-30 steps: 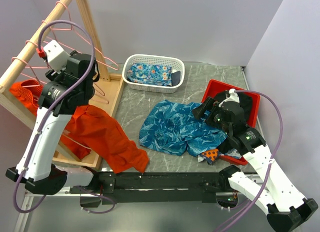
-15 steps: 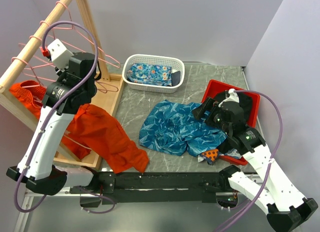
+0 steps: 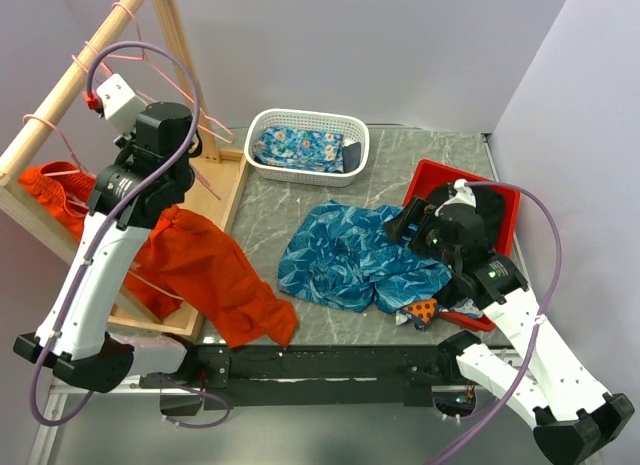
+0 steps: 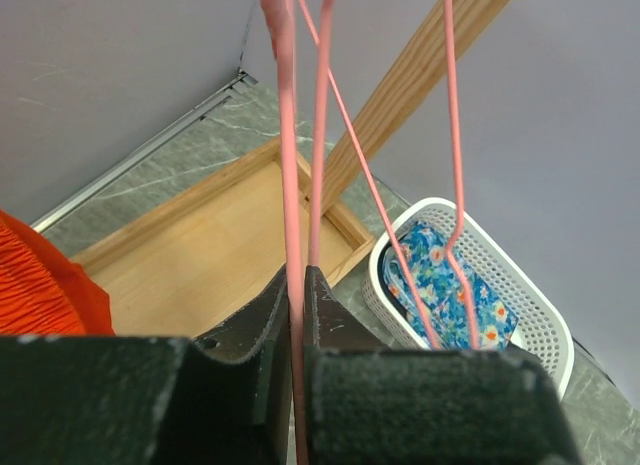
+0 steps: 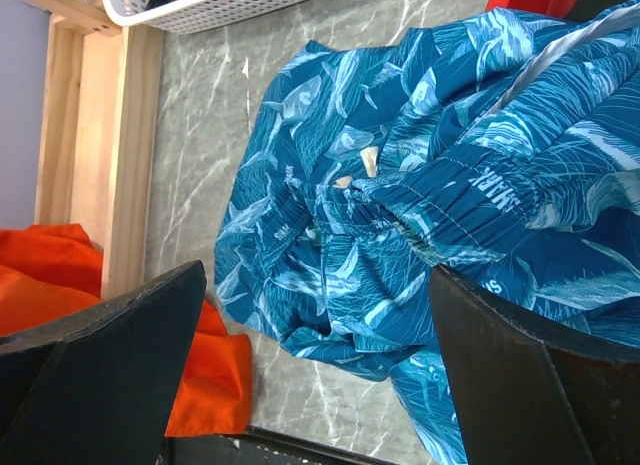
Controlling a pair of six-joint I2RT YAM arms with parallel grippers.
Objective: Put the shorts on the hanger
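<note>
The blue leaf-print shorts (image 3: 350, 255) lie crumpled on the grey table between the two arms. My right gripper (image 3: 412, 225) hovers over their right side; in the right wrist view it (image 5: 312, 277) stands wide open above the shorts (image 5: 420, 185), holding nothing. My left gripper (image 3: 195, 143) is raised at the wooden rack. In the left wrist view it (image 4: 297, 275) is shut on the thin pink wire of a hanger (image 4: 290, 135) that runs straight up between the jaws. The hanger (image 3: 208, 133) still hangs off the pole.
More pink hangers (image 4: 452, 135) hang alongside on the wooden rack pole (image 3: 70, 85). Orange shorts (image 3: 200, 275) drape over the rack's wooden base (image 3: 232, 190). A white basket (image 3: 268, 125) with flowered cloth stands at the back, and a red tray (image 3: 500, 200) on the right.
My left gripper has closed from open onto the hanger wire, and the arm has shifted slightly up and right at the rack. The right arm and the shorts have not moved.
</note>
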